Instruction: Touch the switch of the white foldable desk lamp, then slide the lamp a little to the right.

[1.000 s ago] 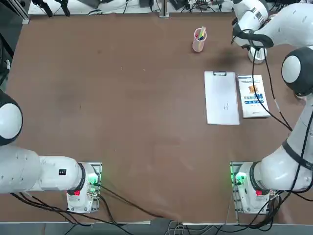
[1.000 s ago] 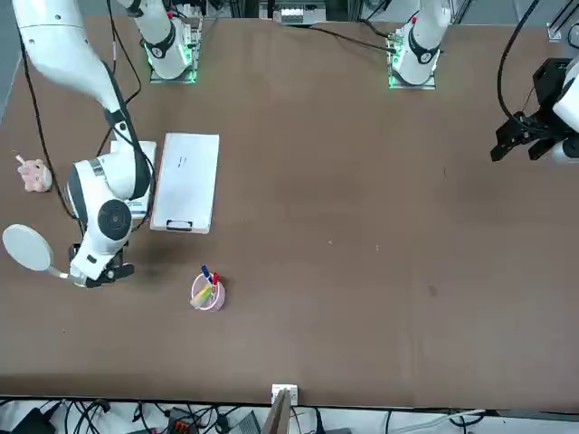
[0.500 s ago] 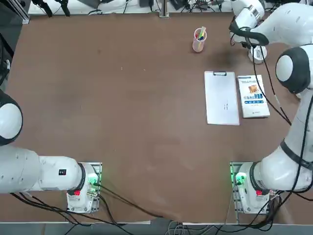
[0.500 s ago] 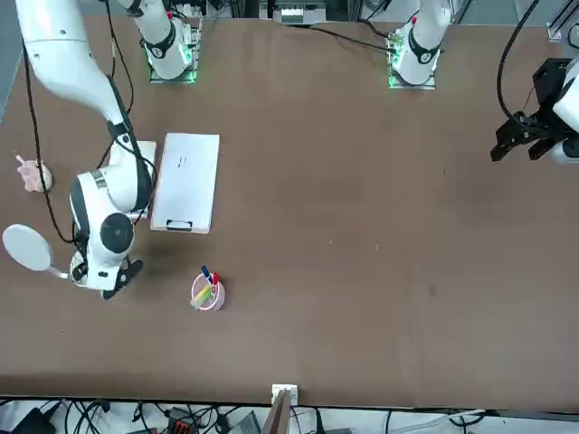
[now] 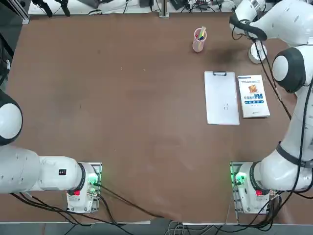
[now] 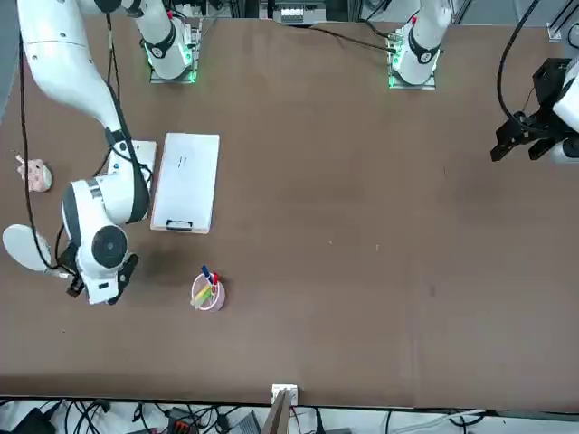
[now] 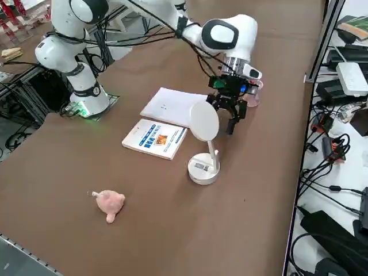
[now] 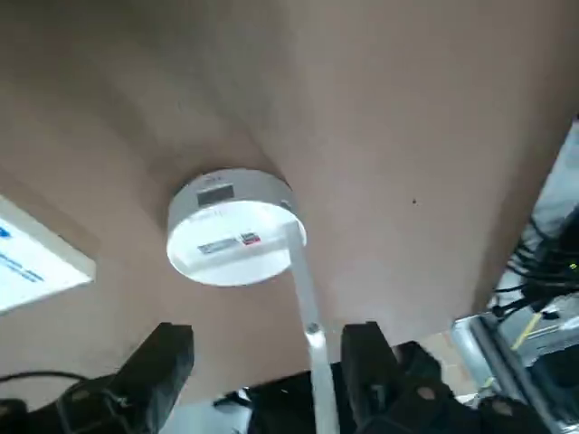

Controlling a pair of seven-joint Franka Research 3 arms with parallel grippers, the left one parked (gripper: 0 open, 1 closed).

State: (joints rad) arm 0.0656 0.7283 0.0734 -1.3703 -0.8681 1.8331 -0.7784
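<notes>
Brown tabletop point(image 5: 122, 98) carries the white foldable desk lamp point(image 7: 203, 165) at the top view's upper right, beside a book point(image 5: 253, 96). Just next to it, the right gripper point(image 7: 230, 118) hovers, fingers point(image 8: 163, 357) spread apart, empty.

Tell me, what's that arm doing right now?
Right gripper open, above the table behind the white foldable desk lamp. Lamp untouched. Pink pen cup nearby, not blocking.

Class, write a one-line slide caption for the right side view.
Right gripper open behind the white foldable desk lamp, beside a booklet.
</notes>
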